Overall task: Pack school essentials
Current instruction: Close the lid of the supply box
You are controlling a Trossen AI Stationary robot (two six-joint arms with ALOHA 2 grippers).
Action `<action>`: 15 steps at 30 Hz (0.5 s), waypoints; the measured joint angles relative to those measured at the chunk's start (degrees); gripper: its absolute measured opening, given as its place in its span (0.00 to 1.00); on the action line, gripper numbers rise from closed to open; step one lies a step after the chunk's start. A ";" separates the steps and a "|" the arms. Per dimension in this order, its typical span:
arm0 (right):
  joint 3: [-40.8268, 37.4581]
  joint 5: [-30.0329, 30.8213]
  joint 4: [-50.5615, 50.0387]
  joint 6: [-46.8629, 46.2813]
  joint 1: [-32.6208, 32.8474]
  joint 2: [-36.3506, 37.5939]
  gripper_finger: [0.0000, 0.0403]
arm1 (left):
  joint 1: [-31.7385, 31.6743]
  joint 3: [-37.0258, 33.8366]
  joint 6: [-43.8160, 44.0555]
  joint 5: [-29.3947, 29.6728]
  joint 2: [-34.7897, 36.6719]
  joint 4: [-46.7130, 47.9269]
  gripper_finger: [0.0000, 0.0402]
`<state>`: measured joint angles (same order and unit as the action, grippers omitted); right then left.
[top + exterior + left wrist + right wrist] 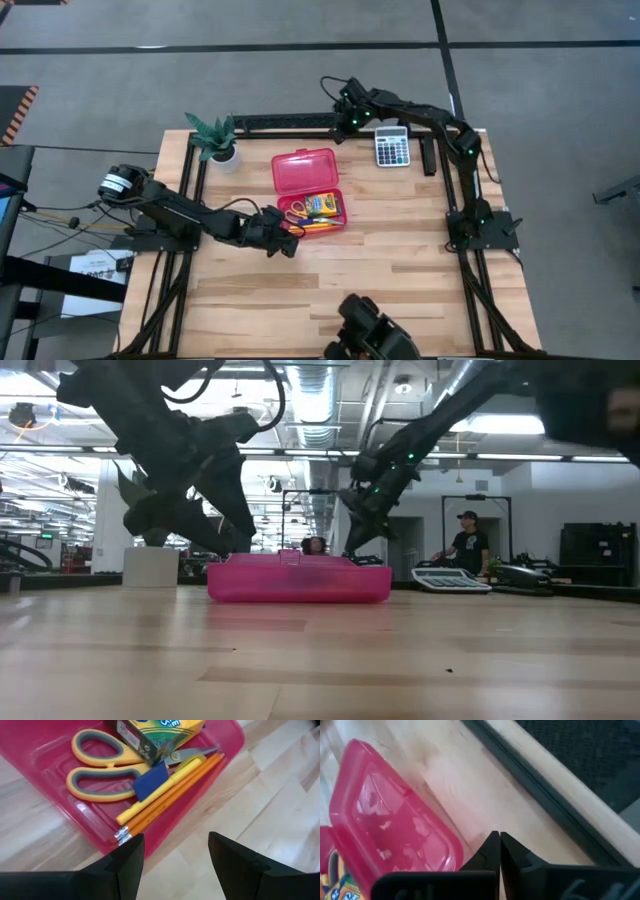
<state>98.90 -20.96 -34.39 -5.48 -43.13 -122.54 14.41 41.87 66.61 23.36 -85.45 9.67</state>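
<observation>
The pink pencil case lies open, its lid flat toward the far side and its tray toward the near side. In the tray lie the yellow-handled scissors, the green-and-yellow crayon box, the blue eraser, the yellow stick and two orange pencils. My left gripper is open, just off the tray's near left corner, by the pencils' eraser ends. My right gripper is shut near the table's far edge, beyond the lid.
A grey calculator lies at the far right and a potted green plant at the far left. A black rail runs along the far edge. A dark device sits at the near edge. Bare wood lies near and right of the case.
</observation>
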 joint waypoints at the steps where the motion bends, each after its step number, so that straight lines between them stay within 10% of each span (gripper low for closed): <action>1: 1.60 -0.21 -0.48 0.17 0.09 -1.36 0.03 | -0.13 0.00 0.00 -0.02 0.00 0.20 0.52; 15: 9.80 -0.87 -7.28 5.56 2.43 -6.27 0.01 | -0.91 0.02 -2.16 9.20 -0.44 5.25 0.52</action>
<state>108.71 -21.82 -41.67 0.08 -40.71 -128.81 13.50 41.89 64.44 32.55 -85.89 14.92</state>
